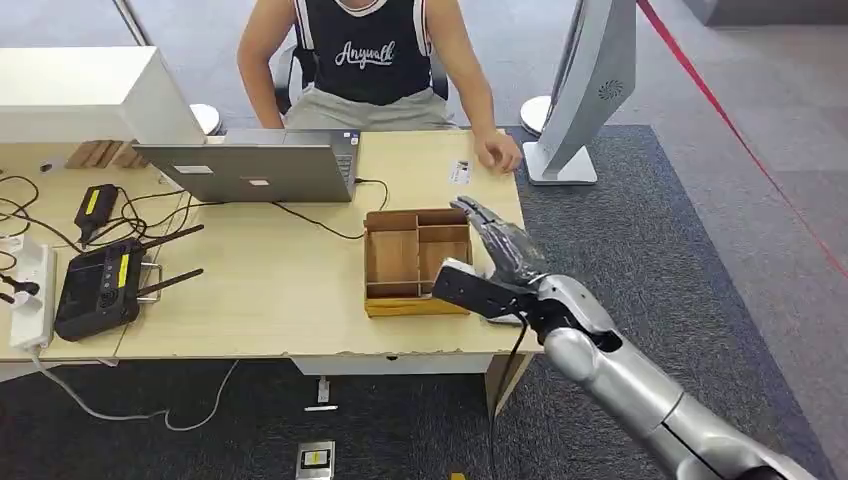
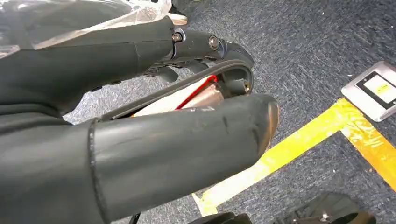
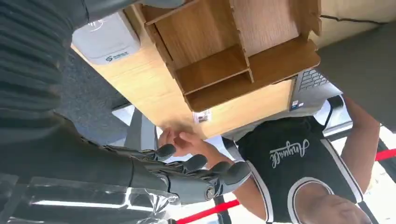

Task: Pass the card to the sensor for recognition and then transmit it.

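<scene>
The card lies flat on the table, white with dark print, just beside a person's hand at the far right edge; the card and the person's hand are close together in the right wrist view too. My right hand hovers over the table's right end next to a wooden compartment box, fingers stretched out, holding nothing. A white sensor unit sits on the table under that hand. My left hand hangs over the carpet with fingers loosely bent and nothing in them.
A grey laptop stands behind the box, its cable trailing across the table. A black router and a power strip are at the left end. A monitor on a stand rises at the far right. The person sits behind the table.
</scene>
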Available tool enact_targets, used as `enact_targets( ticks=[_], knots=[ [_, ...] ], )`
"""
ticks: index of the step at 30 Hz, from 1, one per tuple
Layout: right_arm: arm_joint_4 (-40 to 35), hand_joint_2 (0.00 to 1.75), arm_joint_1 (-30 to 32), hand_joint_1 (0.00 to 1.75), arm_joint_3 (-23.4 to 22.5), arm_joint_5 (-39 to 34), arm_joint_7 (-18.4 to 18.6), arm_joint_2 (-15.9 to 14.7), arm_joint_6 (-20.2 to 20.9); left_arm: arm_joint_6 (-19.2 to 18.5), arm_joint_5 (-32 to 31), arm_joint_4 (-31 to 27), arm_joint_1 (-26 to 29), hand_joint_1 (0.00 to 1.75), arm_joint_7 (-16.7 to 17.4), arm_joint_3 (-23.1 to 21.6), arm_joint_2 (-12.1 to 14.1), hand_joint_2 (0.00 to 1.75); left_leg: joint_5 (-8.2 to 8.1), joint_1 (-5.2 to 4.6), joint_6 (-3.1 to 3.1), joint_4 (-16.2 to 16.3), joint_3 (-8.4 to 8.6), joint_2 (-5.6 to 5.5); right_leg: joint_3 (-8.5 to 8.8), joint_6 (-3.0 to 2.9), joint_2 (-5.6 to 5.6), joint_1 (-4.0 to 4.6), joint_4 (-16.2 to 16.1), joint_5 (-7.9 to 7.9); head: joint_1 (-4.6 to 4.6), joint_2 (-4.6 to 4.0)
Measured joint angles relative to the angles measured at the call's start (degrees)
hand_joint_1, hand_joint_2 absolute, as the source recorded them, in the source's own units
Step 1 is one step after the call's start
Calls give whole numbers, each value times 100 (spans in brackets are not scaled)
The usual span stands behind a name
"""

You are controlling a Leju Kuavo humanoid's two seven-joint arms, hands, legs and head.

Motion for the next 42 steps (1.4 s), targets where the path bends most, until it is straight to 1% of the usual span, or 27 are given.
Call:
enact_targets(
  ticks=[2, 7, 13, 19, 25, 30, 42],
  knots=[
    [0, 175, -5, 0, 26, 54, 2, 0, -2, 0, -4, 0, 0, 0, 0, 0, 0, 0, 0, 0, 0, 0, 0, 0, 0, 0, 0, 0, 0, 0, 0, 0],
    [2, 175, -16, 0, 147, 767, 120, 46, 72, 2, -31, 0, -2, 0, -2, 0, 0, 0, 0, 0, 0, -1, -1, 0, 0, 0, 0, 0, 0, 0, 0, 0],
    [72, 175, -68, 0, 317, 1145, 426, 199, 356, 2, -15, 0, -2, 0, 0, 0, 0, 0, 0, 0, 0, -2, -1, 0, -1, 0, 0, 0, 1, 0, 0, 0],
    [195, 175, -127, 0, 442, 1171, 601, 308, 684, -9, -31, 0, -1, 0, 31, 0, 0, 0, 1, 0, -1, -2, -1, 0, -1, 0, 0, 0, 0, 0, 0, 0],
    [227, 175, -113, 0, 568, 1202, 726, 339, 883, -15, -68, 0, -3, 0, 87, 0, -2, 0, 1, 0, -1, -1, -2, 0, -2, 0, 0, 0, -1, 0, 0, 0],
    [300, 175, -82, 0, 673, 1252, 772, 376, 946, -15, -101, 0, -3, 0, 109, 0, -2, 0, 1, 0, -1, -2, -1, 0, -2, 0, 0, 0, 0, 0, 0, 0],
    [385, 175, -62, 0, 778, 1274, 774, 396, 946, -15, -107, 0, -2, 0, 118, 0, -2, 0, 1, 0, -1, -1, -2, 0, -2, 0, 0, 0, -1, 0, 0, 0]
  ],
)
